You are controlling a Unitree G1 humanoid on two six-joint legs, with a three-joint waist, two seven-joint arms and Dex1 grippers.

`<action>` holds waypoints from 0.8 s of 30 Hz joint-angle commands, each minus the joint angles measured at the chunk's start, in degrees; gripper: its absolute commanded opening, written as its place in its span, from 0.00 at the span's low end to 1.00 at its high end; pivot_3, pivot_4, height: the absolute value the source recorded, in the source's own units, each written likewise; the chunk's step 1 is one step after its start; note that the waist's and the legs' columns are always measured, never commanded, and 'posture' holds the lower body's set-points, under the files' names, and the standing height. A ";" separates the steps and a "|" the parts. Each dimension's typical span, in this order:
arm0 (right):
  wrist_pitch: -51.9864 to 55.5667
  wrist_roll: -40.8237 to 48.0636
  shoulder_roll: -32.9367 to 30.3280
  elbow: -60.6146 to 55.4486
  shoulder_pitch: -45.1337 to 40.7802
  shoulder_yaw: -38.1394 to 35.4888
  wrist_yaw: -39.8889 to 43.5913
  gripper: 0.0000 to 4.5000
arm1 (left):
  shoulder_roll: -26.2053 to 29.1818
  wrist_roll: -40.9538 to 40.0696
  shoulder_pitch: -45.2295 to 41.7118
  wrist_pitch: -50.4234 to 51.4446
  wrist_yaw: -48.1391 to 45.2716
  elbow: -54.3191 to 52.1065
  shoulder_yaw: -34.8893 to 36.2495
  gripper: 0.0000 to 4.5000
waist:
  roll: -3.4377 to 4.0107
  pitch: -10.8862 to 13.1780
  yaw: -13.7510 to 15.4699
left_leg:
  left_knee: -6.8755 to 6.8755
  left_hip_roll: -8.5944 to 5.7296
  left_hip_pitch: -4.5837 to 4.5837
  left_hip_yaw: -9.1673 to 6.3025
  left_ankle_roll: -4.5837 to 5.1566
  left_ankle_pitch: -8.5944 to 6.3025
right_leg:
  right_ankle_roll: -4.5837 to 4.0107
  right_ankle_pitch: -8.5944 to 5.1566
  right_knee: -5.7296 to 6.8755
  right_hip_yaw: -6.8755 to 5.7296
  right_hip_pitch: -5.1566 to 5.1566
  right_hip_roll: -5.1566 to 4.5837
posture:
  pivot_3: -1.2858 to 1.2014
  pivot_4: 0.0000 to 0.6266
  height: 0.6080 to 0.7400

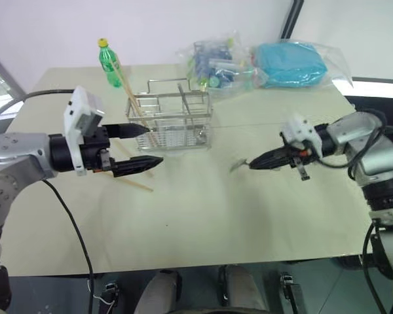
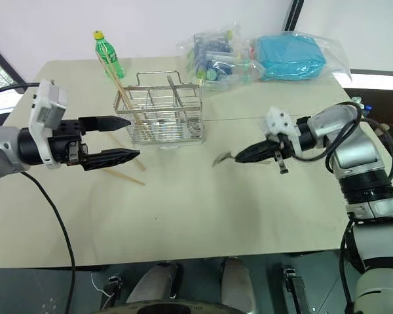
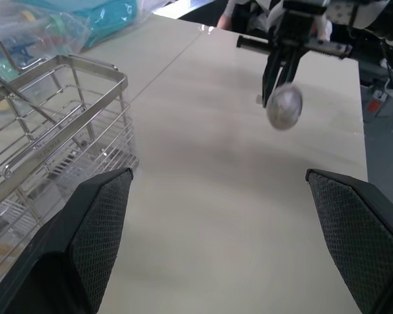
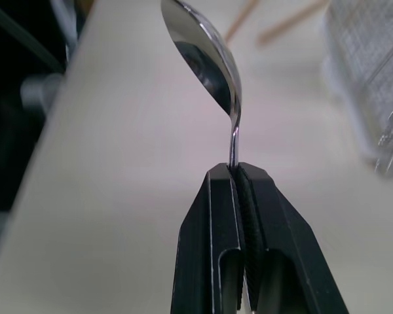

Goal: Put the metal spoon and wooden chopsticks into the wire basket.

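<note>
Metal spoon [image 4: 209, 62] handle hidden inside right gripper [image 4: 239, 171] jaws clamped on it, left gripper [image 2: 121, 137] jaws wide, empty.

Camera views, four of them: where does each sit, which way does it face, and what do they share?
Left eye view: on the head, looking forward and down at the table, wire basket and both arms.
Right eye view: its stereo twin, same scene.
Left wrist view: on the left wrist, looking along the open left tool at the basket and, across the table, the metal spoon.
Right wrist view: on the right wrist, looking along the right tool, shut on the spoon's handle.
Shared: the spoon and basket appear in all four.
</note>
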 commanded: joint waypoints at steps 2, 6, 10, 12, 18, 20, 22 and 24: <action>16.66 12.79 7.08 -5.04 -10.17 -9.97 -13.43 0.01 | -0.71 1.01 -2.28 -1.91 0.42 1.20 2.17 1.00 | 0.00 0.00 -0.18 | -0.02 0.02 -0.01 0.05 0.00 0.00 | -0.03 0.02 0.01 0.06 -0.06 0.01 | 0.52 0.24 0.75; 23.71 17.92 17.51 -2.80 -19.29 -16.31 -29.29 0.01 | -1.58 1.27 -3.75 -2.14 1.05 2.55 2.55 1.00 | -0.06 -0.04 0.07 | -0.06 0.04 -0.08 0.07 -0.26 0.15 | -0.11 0.09 0.09 0.12 -0.24 0.03 | 0.52 0.24 0.75; 22.96 17.75 25.66 0.53 -23.48 -19.08 -40.02 0.01 | -2.18 2.20 -4.89 -2.89 1.68 3.99 2.75 1.00 | -0.36 -0.22 0.29 | -0.08 0.00 -0.14 0.01 -0.27 0.15 | -0.12 0.09 0.11 0.15 -0.28 0.02 | 0.52 0.24 0.75; 19.11 14.68 29.35 3.89 -24.35 -18.30 -44.06 0.01 | -2.93 3.13 -5.97 -3.60 2.80 5.20 2.92 1.00 | -0.36 -0.22 0.25 | -0.03 -0.06 -0.15 0.03 -0.25 0.15 | -0.14 0.11 0.11 0.18 -0.27 -0.01 | 0.52 0.24 0.75; 7.52 7.14 36.48 12.95 -22.82 -15.93 -48.92 0.01 | -6.16 5.49 -9.43 -5.07 7.94 7.94 4.16 1.00 | -0.36 -0.22 -0.19 | 0.06 -0.06 -0.15 0.21 -0.25 0.15 | -0.01 0.18 0.72 0.38 -0.55 0.01 | 0.52 0.24 0.75; 3.94 4.95 37.85 15.63 -21.94 -15.35 -49.42 0.01 | -6.91 5.32 -10.06 -4.80 9.18 8.05 4.66 1.00 | -0.37 -0.22 -0.30 | 0.04 -0.05 -0.15 0.24 -0.25 0.15 | -0.01 0.18 0.75 0.41 -0.60 0.03 | 0.52 0.24 0.75; 1.85 3.66 39.20 17.77 -20.77 -15.16 -49.87 0.01 | -7.06 5.08 -9.83 -4.41 9.66 7.28 4.95 1.00 | -0.37 -0.23 -0.39 | 0.04 -0.04 -0.13 0.27 -0.25 0.15 | 0.00 0.18 0.75 0.43 -0.60 0.04 | 0.52 0.24 0.75; 0.70 2.54 40.16 18.85 -19.55 -14.76 -50.20 0.01 | -6.91 4.89 -9.15 -4.21 9.90 6.48 5.20 1.00 | -0.37 -0.22 -0.44 | 0.03 -0.04 -0.13 0.28 -0.25 0.15 | 0.00 0.19 0.76 0.47 -0.62 0.05 | 0.52 0.24 0.75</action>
